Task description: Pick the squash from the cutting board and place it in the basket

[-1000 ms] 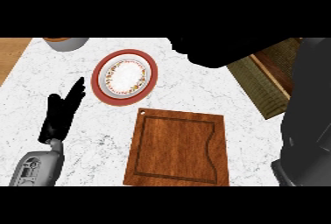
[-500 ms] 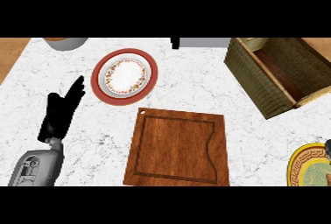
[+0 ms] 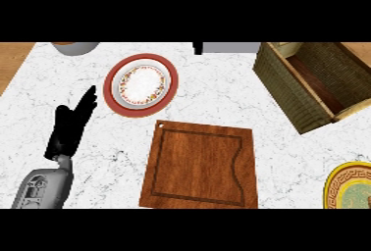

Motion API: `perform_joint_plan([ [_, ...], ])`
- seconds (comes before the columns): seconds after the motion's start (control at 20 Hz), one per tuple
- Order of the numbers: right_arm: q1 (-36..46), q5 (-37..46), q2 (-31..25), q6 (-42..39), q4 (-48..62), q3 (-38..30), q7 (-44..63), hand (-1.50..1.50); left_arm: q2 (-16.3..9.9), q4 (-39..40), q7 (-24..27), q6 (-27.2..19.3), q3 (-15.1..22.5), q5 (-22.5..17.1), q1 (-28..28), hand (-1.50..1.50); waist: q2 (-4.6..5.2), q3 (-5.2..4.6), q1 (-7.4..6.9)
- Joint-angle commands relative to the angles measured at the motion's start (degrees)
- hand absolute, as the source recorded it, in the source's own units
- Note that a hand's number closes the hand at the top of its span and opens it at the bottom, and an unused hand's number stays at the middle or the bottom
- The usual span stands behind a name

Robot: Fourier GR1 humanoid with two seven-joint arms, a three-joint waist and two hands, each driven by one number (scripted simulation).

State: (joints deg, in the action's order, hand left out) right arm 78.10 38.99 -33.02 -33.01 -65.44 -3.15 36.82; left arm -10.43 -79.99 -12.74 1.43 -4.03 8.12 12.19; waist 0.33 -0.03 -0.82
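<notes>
We see a white marble counter (image 3: 217,103) from above. In the middle, near us, a brown wooden cutting board (image 3: 200,166) lies flat, and its top is bare; we cannot find the squash on it or anywhere else in the view. Far to the right stands a woven basket (image 3: 279,86), turned at an angle, with its open inside showing a dark floor; we cannot tell if something lies in the part that is cut by the edge. Just beyond the far left corner of the board there is a plate (image 3: 141,84) with a red rim and a white middle with a coloured ring. At the near right edge a second plate (image 3: 351,188), yellow with a pattern, shows only partly. At the far left edge we see part of a grey bowl (image 3: 76,47), and at the far middle a grey object (image 3: 230,47) that we cannot name. Our left hand (image 3: 71,126) is at the left side of the counter, well apart from the board, with its fingers straight and pointing away from us, holding nothing. Our right hand does not show.
</notes>
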Motion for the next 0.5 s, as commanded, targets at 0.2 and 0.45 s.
perform_joint_plan([
  [0.2, -6.7, 2.4, -7.1, 6.1, 10.0, -1.7, -18.6, 1.50, 0.2, 1.7, 1.3, -0.4, -1.0, -0.2, 1.3, 0.00, 0.01, 0.03, 0.16],
  [0.45, -4.6, 2.1, -7.4, 5.8, 17.0, -2.7, -24.8, 1.50, 0.2, 2.2, -0.9, 0.2, -0.8, -0.2, 3.1, 0.00, -0.06, 0.01, 0.19],
])
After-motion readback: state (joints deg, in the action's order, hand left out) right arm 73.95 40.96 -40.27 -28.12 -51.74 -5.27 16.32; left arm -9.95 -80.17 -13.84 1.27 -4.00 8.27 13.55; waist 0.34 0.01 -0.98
